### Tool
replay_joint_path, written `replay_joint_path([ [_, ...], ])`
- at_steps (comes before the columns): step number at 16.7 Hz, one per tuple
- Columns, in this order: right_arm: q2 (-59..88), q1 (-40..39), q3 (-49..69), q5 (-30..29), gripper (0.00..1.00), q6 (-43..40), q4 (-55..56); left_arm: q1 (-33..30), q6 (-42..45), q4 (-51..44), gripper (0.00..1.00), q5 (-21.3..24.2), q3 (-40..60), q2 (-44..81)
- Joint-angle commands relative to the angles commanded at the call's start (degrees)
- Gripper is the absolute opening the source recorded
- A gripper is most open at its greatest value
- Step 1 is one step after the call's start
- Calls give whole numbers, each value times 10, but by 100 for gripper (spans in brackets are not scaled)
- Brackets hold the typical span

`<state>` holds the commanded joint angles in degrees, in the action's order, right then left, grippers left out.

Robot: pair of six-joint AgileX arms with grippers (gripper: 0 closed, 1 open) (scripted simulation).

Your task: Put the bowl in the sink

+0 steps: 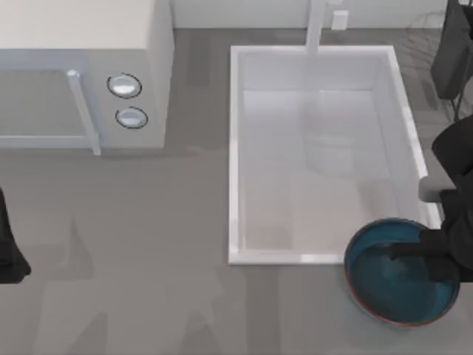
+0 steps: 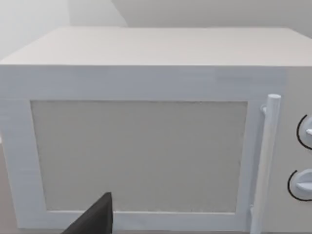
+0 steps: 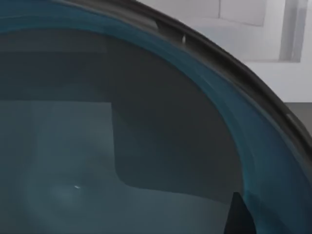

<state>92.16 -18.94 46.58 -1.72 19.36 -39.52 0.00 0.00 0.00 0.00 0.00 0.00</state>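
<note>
The bowl is at the sink's near right corner, overlapping the rim, not yet inside. The right gripper reaches over its edge, probably clamped there, though I cannot tell. Left arm parked by the microwave

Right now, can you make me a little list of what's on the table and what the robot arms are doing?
bowl: teal, at the sink's near right corner, not in it
sink: white basin, nothing inside
microwave: white, far left
right gripper: reaching into the bowl at its rim, probably clamped there, though I can't tell
left gripper: parked at the left edge
</note>
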Motion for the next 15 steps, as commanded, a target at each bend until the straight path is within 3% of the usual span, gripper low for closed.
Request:
replay_joint_path([
  [6,-6,-3,39,1,0,-1,-42,0,0,0,100,0,0,0],
  [15,-69,2,252,1,0,-3,-332,0,0,0,100,0,0,0],
])
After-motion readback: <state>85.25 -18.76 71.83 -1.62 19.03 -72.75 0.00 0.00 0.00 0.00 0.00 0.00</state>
